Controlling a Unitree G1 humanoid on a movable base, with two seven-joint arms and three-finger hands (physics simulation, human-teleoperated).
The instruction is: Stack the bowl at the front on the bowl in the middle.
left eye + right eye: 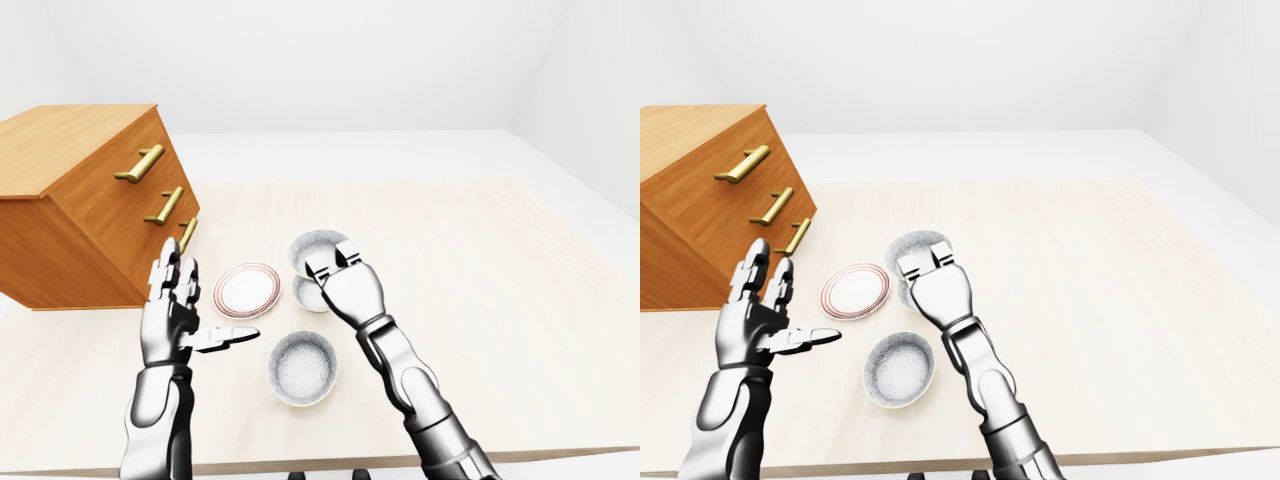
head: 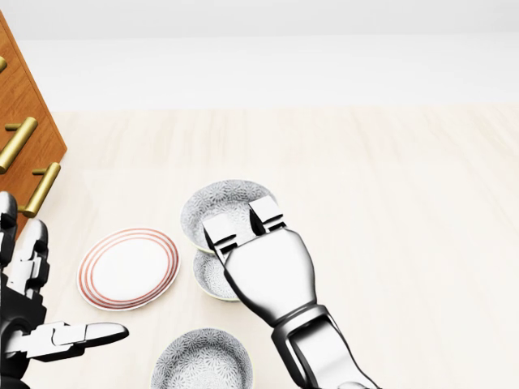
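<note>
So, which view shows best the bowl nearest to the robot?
The left-eye view: the nearest bowl shows whole there, rim and speckled inside, with neither hand covering it. The right-eye view also shows it whole, about as large. The head view cuts off its lower part at the picture's bottom edge.

Three bowls in a column in the left-eye view: lowest bowl (image 1: 302, 368) nearest the bottom edge, middle bowl (image 2: 212, 279) above it, top bowl (image 2: 223, 207) held off the table by the right hand. Plate (image 1: 246, 290) left of the middle bowl; drawer chest (image 1: 90, 205) at far left. Right hand (image 2: 243, 231) over the middle and top bowls, left hand (image 1: 185, 315) left of the lowest bowl.
</note>
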